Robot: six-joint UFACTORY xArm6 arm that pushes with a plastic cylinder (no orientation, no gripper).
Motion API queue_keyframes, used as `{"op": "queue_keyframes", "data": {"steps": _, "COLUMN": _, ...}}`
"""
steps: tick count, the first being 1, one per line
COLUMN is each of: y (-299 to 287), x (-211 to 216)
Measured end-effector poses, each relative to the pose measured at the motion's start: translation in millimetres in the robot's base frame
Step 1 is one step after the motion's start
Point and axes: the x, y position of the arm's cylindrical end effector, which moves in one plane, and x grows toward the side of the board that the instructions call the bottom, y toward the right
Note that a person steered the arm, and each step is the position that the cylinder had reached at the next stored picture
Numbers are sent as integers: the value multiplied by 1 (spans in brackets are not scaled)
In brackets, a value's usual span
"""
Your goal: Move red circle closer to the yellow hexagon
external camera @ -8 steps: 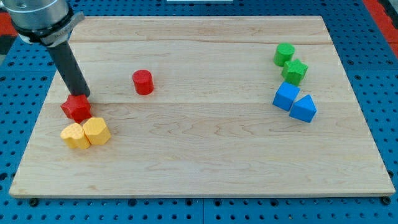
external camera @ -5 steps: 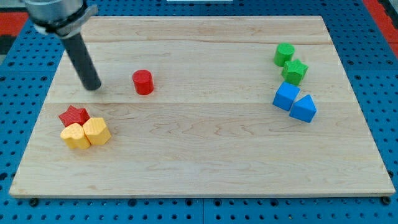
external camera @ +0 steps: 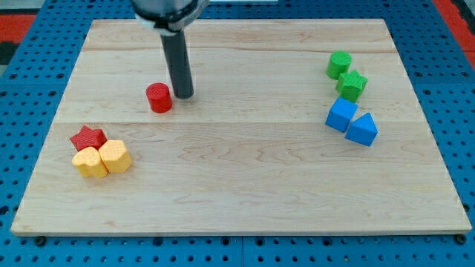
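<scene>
Eight blocks are counted on the pale wooden board (external camera: 245, 185). My tip (external camera: 184, 95), holding nothing, is set just right of the red circle block (external camera: 158, 97). The yellow hexagon block (external camera: 115, 156) lies well apart, at lower left, beside one yellow heart-like block (external camera: 89, 162) and one red star (external camera: 87, 137). Two green blocks (external camera: 345, 75) and two blue blocks (external camera: 351, 122) are grouped at the right.

We see a pale wooden board (external camera: 252, 185) filling most of the view, its grain running from the view's left to the view's right, with faint seams between planks near the top. Beneath it we see a blue perforated surface (external camera: 464, 133), dotted with regular holes, showing on all sides. At the top corners we catch red perforated patches (external camera: 454, 10). The light is even and soft, and shadows stay short and faint.
</scene>
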Motion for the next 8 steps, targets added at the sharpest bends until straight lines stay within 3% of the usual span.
{"op": "queue_keyframes", "data": {"steps": 1, "y": -30, "x": -5}}
{"op": "queue_keyframes", "data": {"steps": 2, "y": -48, "x": 19}}
{"op": "queue_keyframes", "data": {"steps": 4, "y": -63, "x": 11}}
{"op": "queue_keyframes", "data": {"steps": 6, "y": -41, "x": 20}}
{"op": "queue_keyframes", "data": {"steps": 8, "y": -55, "x": 94}}
